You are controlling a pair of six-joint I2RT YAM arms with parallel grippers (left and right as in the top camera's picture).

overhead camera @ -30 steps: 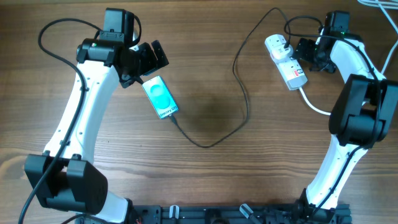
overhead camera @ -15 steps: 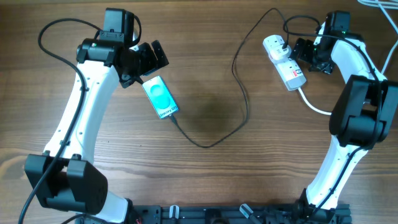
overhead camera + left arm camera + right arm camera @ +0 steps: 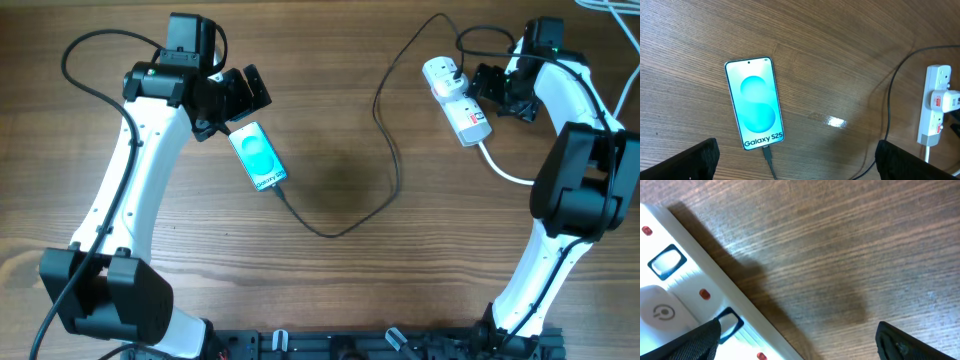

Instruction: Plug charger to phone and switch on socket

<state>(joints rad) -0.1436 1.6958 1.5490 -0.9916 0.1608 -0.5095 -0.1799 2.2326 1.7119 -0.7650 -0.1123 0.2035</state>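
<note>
The phone (image 3: 258, 157) lies face up, its screen cyan, below my left gripper (image 3: 238, 108). In the left wrist view the phone (image 3: 755, 102) sits between and beyond the wide-apart fingers of the open, empty left gripper (image 3: 797, 165). The charger's black cable (image 3: 385, 150) has its connector (image 3: 767, 154) seated in the phone's lower end. It runs to a white adapter (image 3: 452, 80) plugged into the socket (image 3: 458, 100). My right gripper (image 3: 488, 88) is open at the socket's right side. In the right wrist view one fingertip (image 3: 695, 342) overlaps a rocker switch on the socket (image 3: 685, 285).
The socket's thick white cord (image 3: 505, 170) curls from its near end toward the right arm's base. The black cable loops across the middle of the wooden table (image 3: 330, 290). More cables hang at the far right corner (image 3: 610, 10).
The socket has slid slightly left and nearer, with the right gripper moving against it. The left arm, phone and cable stay as they were.
</note>
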